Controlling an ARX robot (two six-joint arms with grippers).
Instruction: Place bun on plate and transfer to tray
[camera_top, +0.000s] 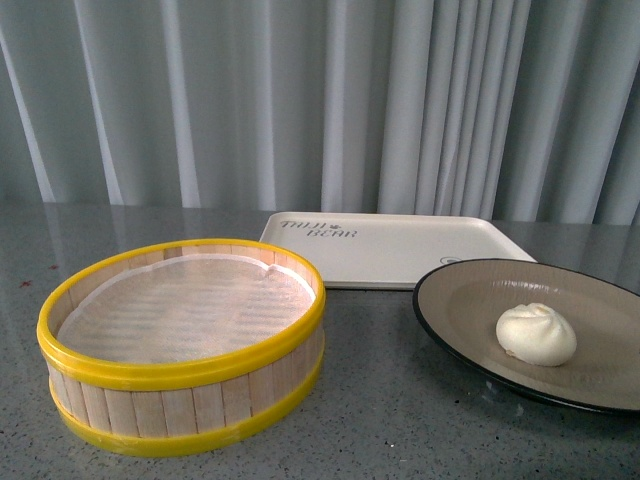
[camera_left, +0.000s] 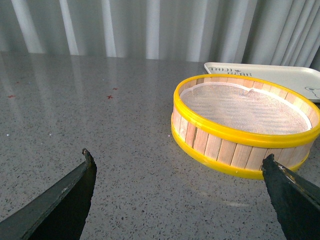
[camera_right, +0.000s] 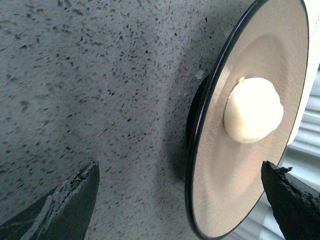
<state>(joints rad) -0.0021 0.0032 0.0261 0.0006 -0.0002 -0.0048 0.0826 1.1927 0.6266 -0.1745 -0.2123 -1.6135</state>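
The white bun (camera_top: 537, 333) sits on the beige-grey, black-rimmed plate (camera_top: 470, 305) at the front right of the table. The cream tray (camera_top: 400, 245) with dark lettering lies behind the plate, empty. Neither arm shows in the front view. In the right wrist view my right gripper (camera_right: 182, 172) is open and empty, its jaws spread either side of the plate's near rim (camera_right: 192, 165), with the bun (camera_right: 252, 111) beyond them. In the left wrist view my left gripper (camera_left: 177, 167) is open and empty over bare table, short of the steamer basket; the tray (camera_left: 280, 75) lies behind the basket.
A yellow-rimmed wooden steamer basket (camera_top: 185, 345) with a white liner stands at the front left, empty; it also shows in the left wrist view (camera_left: 240, 125). The table is grey speckled stone. Grey-white curtains hang behind it.
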